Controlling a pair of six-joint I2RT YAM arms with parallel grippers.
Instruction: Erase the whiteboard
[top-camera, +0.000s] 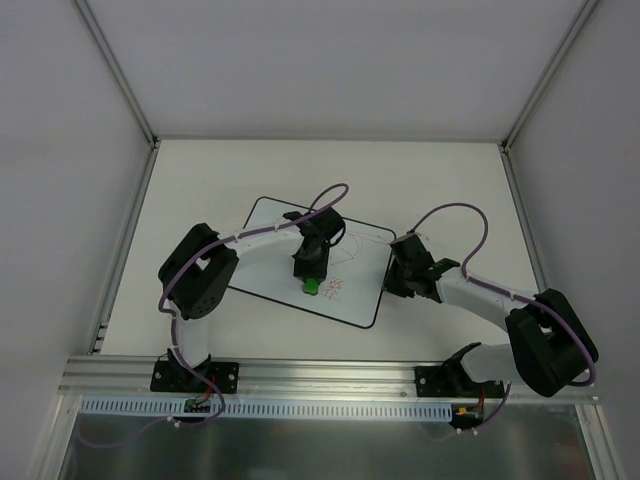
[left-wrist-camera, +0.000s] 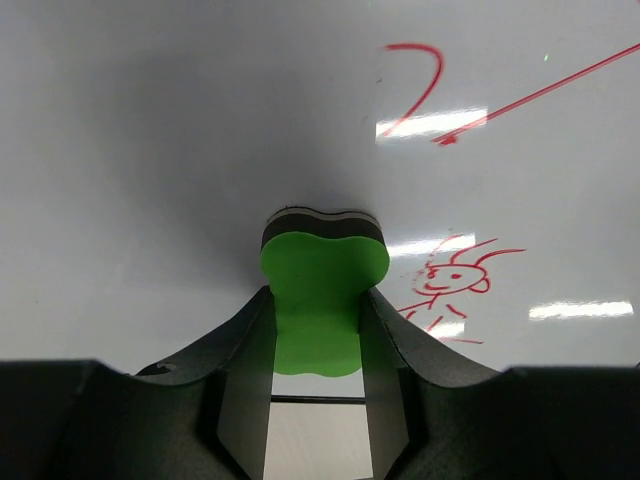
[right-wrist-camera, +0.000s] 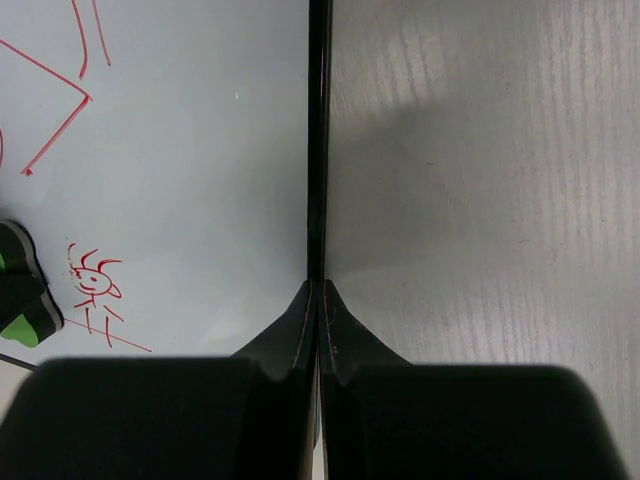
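**Eraser clamped in left gripper on the board; right gripper closed at the board's edge**

The left gripper (left-wrist-camera: 318, 297) is seen partly closed, its two fingers clamped on the narrow waist of a green eraser (left-wrist-camera: 325, 260). The eraser is held upright between the fingers, and its dark underside layer is pressed flat against the whiteboard (left-wrist-camera: 180, 150). Just beside the eraser, to its right in the left wrist view, a small red stick figure (left-wrist-camera: 452, 285) is drawn. Farther up the board, a red hook and a long red stroke (left-wrist-camera: 530, 95) are seen.

The right gripper (right-wrist-camera: 318, 292) is shown with its fingers brought fully together, no gap being left between them. Their tips are placed on the black border (right-wrist-camera: 318, 120) of the whiteboard's right edge. Whether the border is pinched or merely touched cannot be told. The grey table (right-wrist-camera: 480, 200) is seen just beyond the border.

From the top camera, the whiteboard (top-camera: 272, 272) is found lying flat on the table, turned slightly askew, in the middle between the two arms. The left gripper is positioned over the board's centre, and the right gripper is set at its right edge, well apart from the left.
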